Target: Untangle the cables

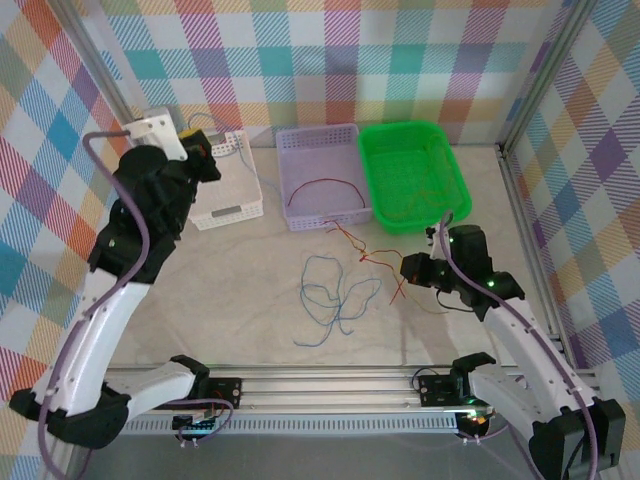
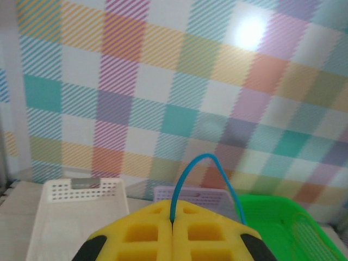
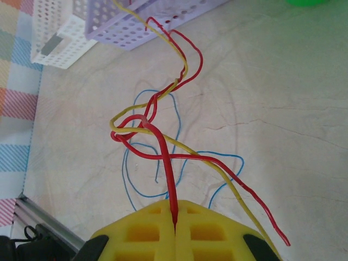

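Three baskets stood in a row along the far edge of the table [image 1: 250,300]. A white basket [image 1: 238,207] was toward the left, a purple basket [image 1: 318,130] in the middle and a green basket [image 1: 405,165] on the right. The purple and green ones touched side by side. A short red wire [image 1: 325,182] lay curved on the floor of the purple basket. What the green basket held could not be made out.

The left gripper [image 2: 173,222] hung raised over the white basket, its arm covering that basket's left part in the overhead view. Its yellow fingers [image 2: 141,234] were pressed together on a held blue wire [image 2: 201,160], which arched up from the fingertips in a loop.

The right gripper [image 3: 174,217] was held raised over the table in front of the green basket, its jaws clamped on a long red wire [image 3: 167,168]. That wire rose from the fingertips and twisted around a yellow wire [image 3: 147,23]. Both ran on toward the front wall of the purple basket. A loose blue wire [image 1: 322,290] lay in open loops on the middle of the table, beneath and just left of the red and yellow twist. Whether it touched that twist could not be told.

A metal rail [image 1: 330,385] ran along the near edge of the table between the two arm bases.
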You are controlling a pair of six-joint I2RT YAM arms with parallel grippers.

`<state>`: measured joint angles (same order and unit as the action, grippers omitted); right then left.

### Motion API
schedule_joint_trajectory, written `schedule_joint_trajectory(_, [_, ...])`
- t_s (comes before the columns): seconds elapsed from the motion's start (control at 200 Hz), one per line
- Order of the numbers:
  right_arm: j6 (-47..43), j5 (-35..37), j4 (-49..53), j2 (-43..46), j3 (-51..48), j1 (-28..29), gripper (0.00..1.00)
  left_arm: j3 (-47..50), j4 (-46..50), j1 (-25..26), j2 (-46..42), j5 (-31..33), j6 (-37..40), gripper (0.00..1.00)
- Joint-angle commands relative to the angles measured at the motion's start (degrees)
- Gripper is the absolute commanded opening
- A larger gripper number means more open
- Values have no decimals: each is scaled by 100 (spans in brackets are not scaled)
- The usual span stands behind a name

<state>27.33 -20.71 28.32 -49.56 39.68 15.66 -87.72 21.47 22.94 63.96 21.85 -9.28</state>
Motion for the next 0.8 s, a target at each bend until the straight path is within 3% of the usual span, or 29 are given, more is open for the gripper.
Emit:
schedule_joint_trajectory(0.0, [-257, -435, -111, 252, -72, -37, 0, -472, -389, -490, 270, -578, -461, 0])
schedule_joint_trajectory(0.395, [-326, -797, 107, 428, 227, 11, 0, -1810, -412, -1140, 1821, -997, -659, 0])
schedule_joint_trajectory(0.795, [-304, -1229, -104, 310, 436, 489, 0, -1571, -751, -2159, 2822, -1561, -1605, 0])
